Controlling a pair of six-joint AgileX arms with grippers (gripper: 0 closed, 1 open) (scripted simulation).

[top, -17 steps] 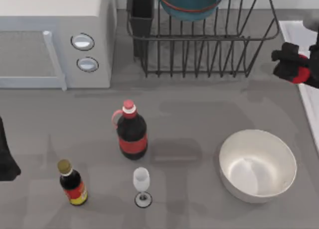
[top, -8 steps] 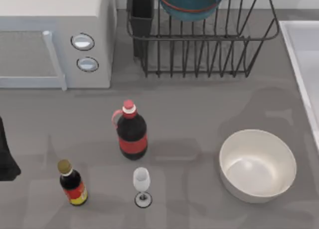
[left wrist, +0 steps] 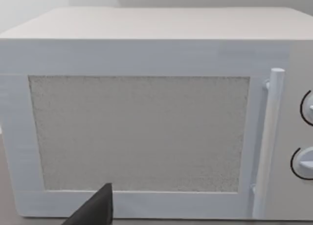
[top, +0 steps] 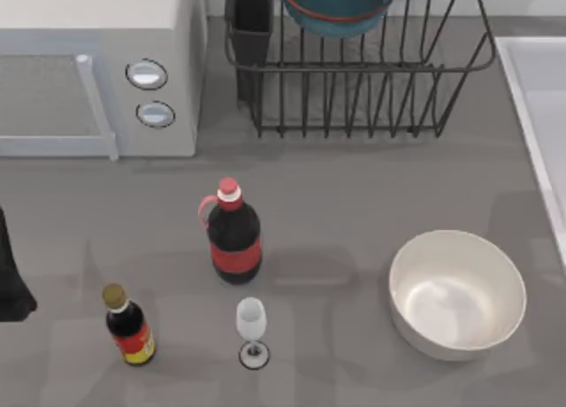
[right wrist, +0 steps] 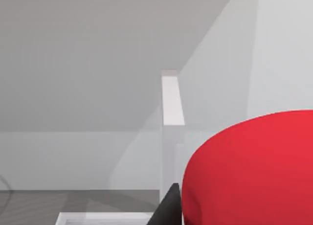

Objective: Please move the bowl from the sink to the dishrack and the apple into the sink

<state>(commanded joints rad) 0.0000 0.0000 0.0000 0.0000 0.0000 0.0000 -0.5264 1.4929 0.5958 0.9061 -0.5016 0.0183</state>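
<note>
The teal-blue bowl [top: 339, 4] with its red-orange band rests in the black wire dishrack [top: 354, 97] at the back of the table. The sink [top: 531, 106] is a pale basin at the table's right edge. In the right wrist view the red apple [right wrist: 254, 171] looms very close, with one dark finger [right wrist: 168, 208] against its side. My right gripper [right wrist: 234, 215] is shut on the apple, and the sink's raised white rim [right wrist: 171, 100] stands just beyond it. My left gripper [top: 11, 283] stays parked at the table's left edge.
A white microwave [top: 97, 62] fills the back left and faces the left wrist camera [left wrist: 142, 132]. A red-capped dark bottle [top: 233, 234], a small sauce bottle [top: 129, 326] and a wine glass [top: 252, 327] stand mid-table. A large white bowl [top: 457, 292] sits at the front right.
A second ago my right gripper held the apple at the top view's right edge by the sink. It has since moved out of that view to the right. Nothing else shifted.
</note>
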